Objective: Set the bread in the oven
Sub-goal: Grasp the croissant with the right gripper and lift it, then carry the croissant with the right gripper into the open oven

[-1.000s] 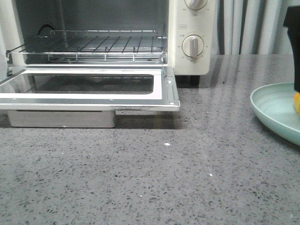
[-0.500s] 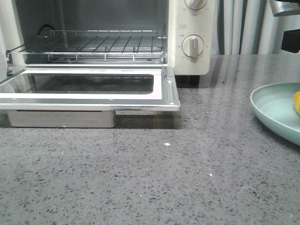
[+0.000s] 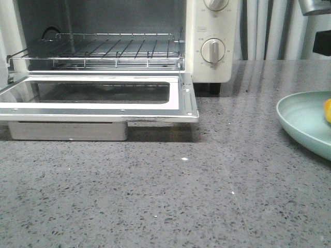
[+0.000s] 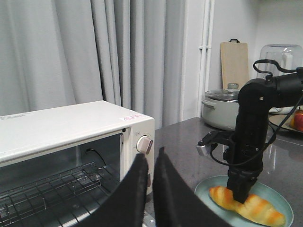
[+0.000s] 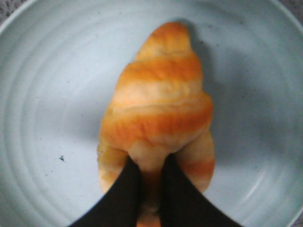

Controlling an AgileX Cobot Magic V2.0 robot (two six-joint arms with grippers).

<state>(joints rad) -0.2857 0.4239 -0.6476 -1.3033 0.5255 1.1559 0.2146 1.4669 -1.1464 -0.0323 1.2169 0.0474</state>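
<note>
my right fingers [image 5: 144, 194] are clamped on the bread [image 5: 158, 113], still on the plate [image 5: 42, 118]; left fingers [image 4: 147, 189] together, oven [image 3: 103, 51] next.

i see a grey speckled counter [image 3: 207, 196] running across the whole front view, with a pale green plate [image 3: 300, 116] sitting on it at the right edge, partly cut off. from the left wrist view the same plate [image 4: 284, 201] lies on the counter's dark, glossy stretch. behind it stands a lidded grey-green pot [image 4: 218, 108], and a wooden cutting board [image 4: 234, 64] leans upright against the white wall just beside it. further right there is a clear plastic container [image 4: 283, 59] (contents too blurred to tell) and something red and round [image 4: 298, 118] at the edge. long grey curtains [image 4: 80, 56] hang behind everything.
</note>
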